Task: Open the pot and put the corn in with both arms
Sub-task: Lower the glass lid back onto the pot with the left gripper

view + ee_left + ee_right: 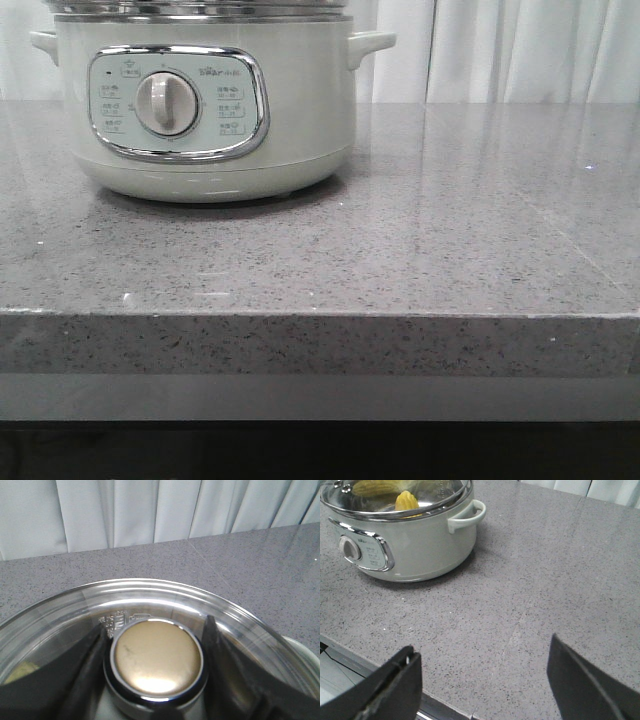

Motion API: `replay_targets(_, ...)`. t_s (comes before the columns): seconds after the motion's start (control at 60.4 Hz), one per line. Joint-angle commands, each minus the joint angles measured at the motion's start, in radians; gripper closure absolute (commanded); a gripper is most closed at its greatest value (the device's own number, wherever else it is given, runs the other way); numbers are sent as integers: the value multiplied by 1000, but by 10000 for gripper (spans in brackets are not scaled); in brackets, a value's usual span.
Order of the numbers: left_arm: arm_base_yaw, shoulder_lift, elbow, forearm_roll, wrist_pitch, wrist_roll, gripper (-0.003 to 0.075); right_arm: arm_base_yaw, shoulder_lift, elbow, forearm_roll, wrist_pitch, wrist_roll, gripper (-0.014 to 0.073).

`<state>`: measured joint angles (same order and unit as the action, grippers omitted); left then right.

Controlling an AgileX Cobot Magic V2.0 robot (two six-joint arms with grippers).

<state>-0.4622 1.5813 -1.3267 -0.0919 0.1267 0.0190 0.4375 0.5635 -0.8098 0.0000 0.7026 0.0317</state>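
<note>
Pot (205,100) upper left of front view, dial facing camera, glass lid (150,600) on.

Left gripper (155,652): fingers flank lid knob (156,659), touching or nearly; firm hold unclear. Lid likely heavy, slick, breakable; knob only sensible grip.

Right gripper (482,680): wide open, empty, above counter (545,580).

Corn (406,501) upper left of right wrist view, under lid inside pot, stiff, light; long axis cannot tell.
</note>
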Motion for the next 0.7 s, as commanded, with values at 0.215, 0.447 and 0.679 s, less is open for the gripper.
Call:
replay_targets(0.215, -5, -27, -51, 4, -157, 0, 482, -6, 2, -25, 0, -72, 1, 57)
replay_targets(0.447, -5, -22, -51, 5, -162, 0, 482, -6, 2, -25, 0, -72, 1, 57)
replay_targets(0.679, -5, -22, -51, 10, -163, 0, 482, -6, 2, -25, 0, -72, 1, 57)
